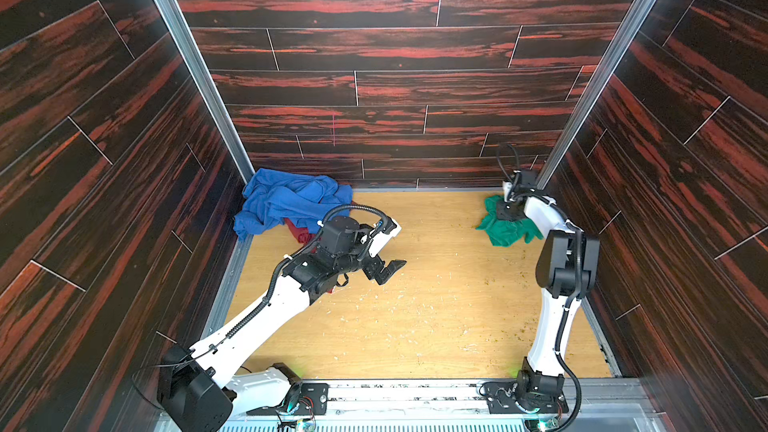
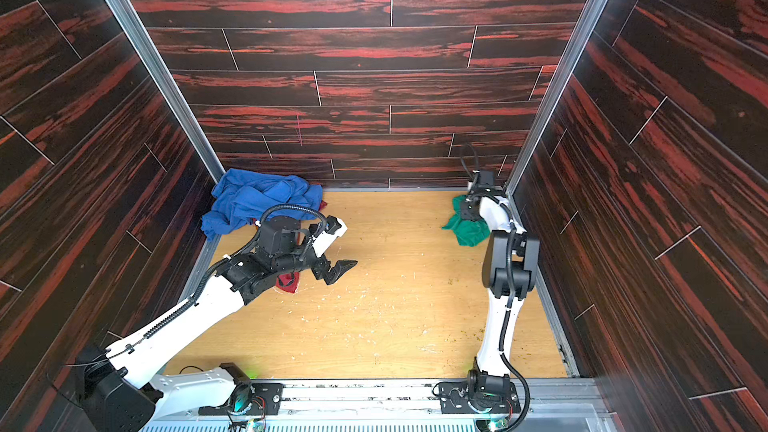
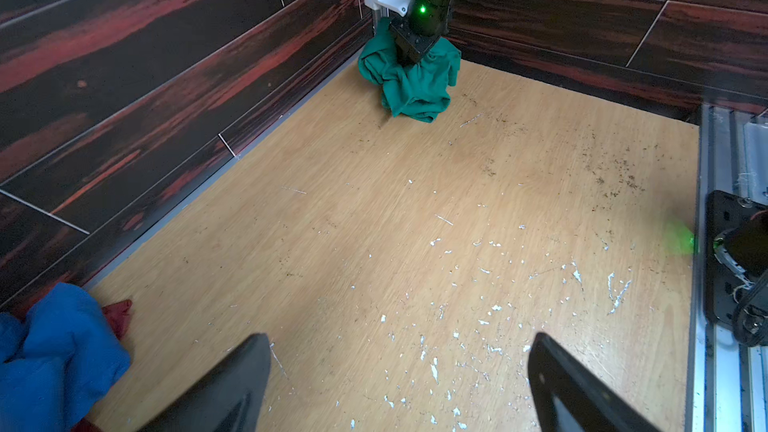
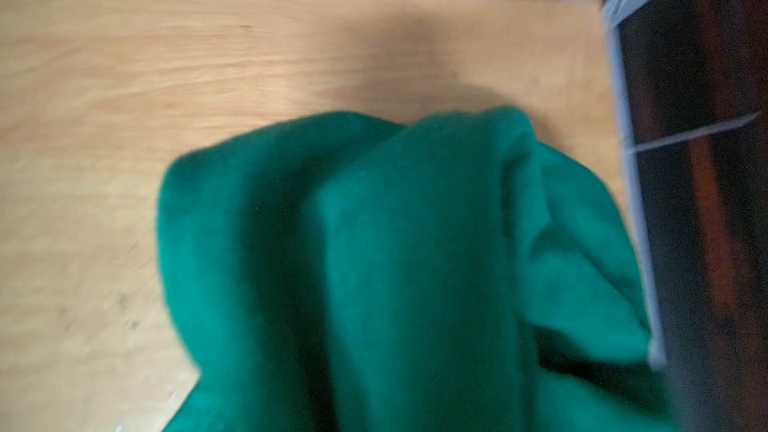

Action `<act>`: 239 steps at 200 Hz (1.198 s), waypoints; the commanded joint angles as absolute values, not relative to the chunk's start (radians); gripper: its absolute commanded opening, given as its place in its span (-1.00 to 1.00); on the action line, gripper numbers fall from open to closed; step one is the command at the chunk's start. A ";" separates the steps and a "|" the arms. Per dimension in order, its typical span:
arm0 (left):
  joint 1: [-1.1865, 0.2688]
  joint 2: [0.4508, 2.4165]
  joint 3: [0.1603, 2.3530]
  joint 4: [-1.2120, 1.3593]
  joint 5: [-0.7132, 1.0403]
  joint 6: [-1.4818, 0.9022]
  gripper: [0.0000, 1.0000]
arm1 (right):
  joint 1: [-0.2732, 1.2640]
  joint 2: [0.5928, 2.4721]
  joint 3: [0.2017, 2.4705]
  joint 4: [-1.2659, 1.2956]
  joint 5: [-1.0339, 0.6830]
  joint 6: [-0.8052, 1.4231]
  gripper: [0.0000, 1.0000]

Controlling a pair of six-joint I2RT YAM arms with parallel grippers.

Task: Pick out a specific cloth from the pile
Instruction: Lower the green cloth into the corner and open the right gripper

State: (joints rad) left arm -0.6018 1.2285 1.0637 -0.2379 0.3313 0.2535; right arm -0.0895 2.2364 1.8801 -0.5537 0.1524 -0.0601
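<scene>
Green cloth [image 1: 505, 231] [image 2: 467, 233] [image 3: 411, 85] [image 4: 415, 263] sits in the 2 o'clock corner of the worktop [image 1: 436, 317], bunched, close against the wall panels [image 1: 395, 76] and the aluminium post [image 1: 580, 118]. It is well apart from the pile [image 1: 286, 201] [image 2: 257, 197] at 10 o'clock.

Pile: large blue cloth [image 1: 291, 197] [image 3: 54, 351] on top. A dark red cloth [image 1: 299, 232] [image 2: 289, 280] [image 3: 118, 313] pokes out at its 5 o'clock side.

Worktop between the two is bare light wood with white flecks [image 3: 457, 326] and darker crumbs. Nothing lies between pile and green cloth. The left arm's wrist overhangs the near edge of the pile and hides part of the red cloth in both top views.

Right arm [image 1: 557, 317]: base at 5 o'clock, lower link near upright, forearm reaching to the far corner. Right gripper [image 1: 507, 213] [image 2: 469, 213] [image 3: 409, 51] points down into the green cloth. Its jaws are buried in the fabric and pinched nearly together on a fold at the top. The fabric drapes from them, its lower folds on the worktop. Right wrist view is blurred and filled with green fabric.

Left arm [image 1: 257, 317]: base at 7 o'clock, angled toward centre. Left gripper [image 1: 392, 270] [image 2: 343, 270] [image 3: 401, 338] points toward 3 o'clock, above the worktop, jaws spread wide, holding nothing.
</scene>
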 commanded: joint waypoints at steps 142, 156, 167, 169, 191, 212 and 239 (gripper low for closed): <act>-0.612 1.220 1.056 -0.229 0.359 0.261 0.98 | -0.129 2.309 2.084 -0.631 0.040 0.064 0.08; -0.613 1.222 1.054 -0.230 0.355 0.263 0.98 | -0.129 2.266 2.064 -0.620 0.044 0.060 0.16; -0.613 1.225 1.055 -0.230 0.351 0.265 0.97 | -0.131 2.228 2.039 -0.602 0.056 0.056 0.19; -0.614 1.225 1.054 -0.230 0.352 0.265 0.98 | -0.131 2.224 2.033 -0.596 0.058 0.055 0.20; -0.614 1.234 1.055 -0.230 0.353 0.265 0.98 | -0.155 2.164 1.980 -0.559 0.060 0.064 0.26; -0.613 1.239 1.057 -0.231 0.358 0.263 0.98 | -0.200 2.152 1.950 -0.552 0.046 0.078 0.30; -0.614 1.240 1.057 -0.233 0.356 0.265 0.98 | -0.270 2.143 1.862 -0.505 0.002 0.107 0.35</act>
State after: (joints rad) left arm -0.6098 1.2400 1.0637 -0.2382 0.3405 0.2539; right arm -0.2028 2.1662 1.9392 -0.5282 0.0353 0.0666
